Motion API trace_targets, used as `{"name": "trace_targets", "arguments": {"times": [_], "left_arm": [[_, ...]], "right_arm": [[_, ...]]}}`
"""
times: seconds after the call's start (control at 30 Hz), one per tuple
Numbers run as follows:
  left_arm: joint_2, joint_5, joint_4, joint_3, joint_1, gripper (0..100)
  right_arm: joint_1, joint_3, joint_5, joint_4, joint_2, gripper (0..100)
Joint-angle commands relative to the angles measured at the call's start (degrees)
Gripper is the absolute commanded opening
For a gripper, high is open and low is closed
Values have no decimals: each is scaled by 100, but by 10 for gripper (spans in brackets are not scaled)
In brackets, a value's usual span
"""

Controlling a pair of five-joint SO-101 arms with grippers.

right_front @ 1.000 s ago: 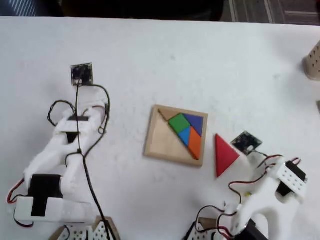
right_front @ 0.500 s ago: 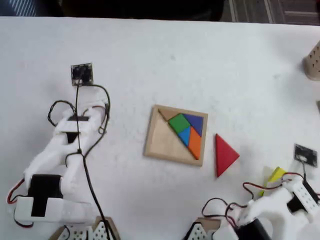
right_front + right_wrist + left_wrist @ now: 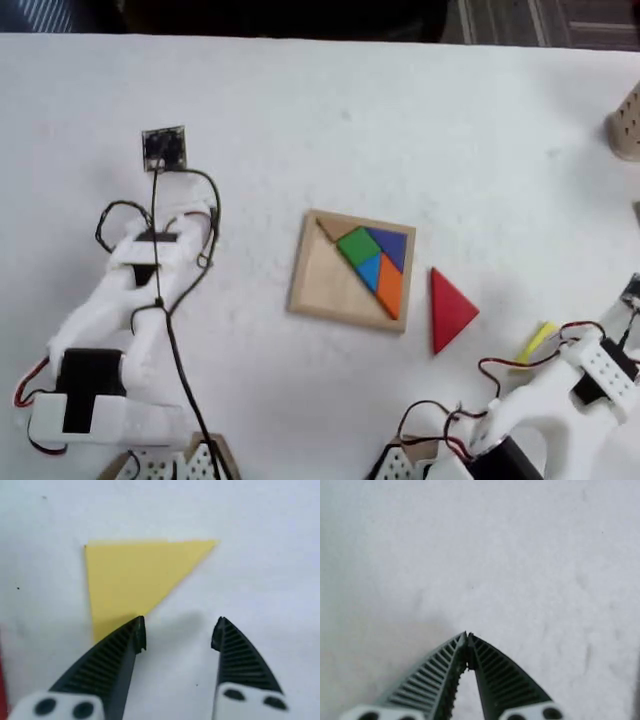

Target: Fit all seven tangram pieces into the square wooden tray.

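The square wooden tray (image 3: 320, 285) lies mid-table with green, blue, purple and orange pieces (image 3: 376, 260) in its right part. A red triangle (image 3: 450, 309) rests on the table just right of the tray. A yellow triangle (image 3: 135, 577) lies flat under my right gripper (image 3: 179, 630), which is open, one fingertip over the piece's edge. In the high view the yellow triangle (image 3: 537, 342) peeks out beside the right arm (image 3: 590, 375). My left gripper (image 3: 468, 636) is shut with nothing in it, over bare table at the left.
The small black square at the back left is the left arm's wrist camera board, with cables running along the arm (image 3: 130, 290). A perforated wooden object (image 3: 627, 125) stands at the right edge. The table's far edge runs along the top.
The right arm has swung from beside the red triangle out to the right edge, uncovering the yellow triangle. The left arm has not moved.
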Motion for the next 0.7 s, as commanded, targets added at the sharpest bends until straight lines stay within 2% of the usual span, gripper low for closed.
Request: {"name": "trace_targets", "arguments": {"times": [0.0, 0.13, 0.33, 0.67], "left_arm": [[-303, -62, -97, -26, 40, 24], [-303, -62, -105, -26, 40, 24], [-303, -62, -97, -26, 40, 24], [-303, -62, -97, -26, 40, 24]], "right_arm": [[-31, -545, -220, 637, -119, 216], [-207, -703, -387, 892, -119, 216], [-400, -642, -1486, -110, -31, 216], [-400, -1134, -1574, -1455, 2193, 216]]}}
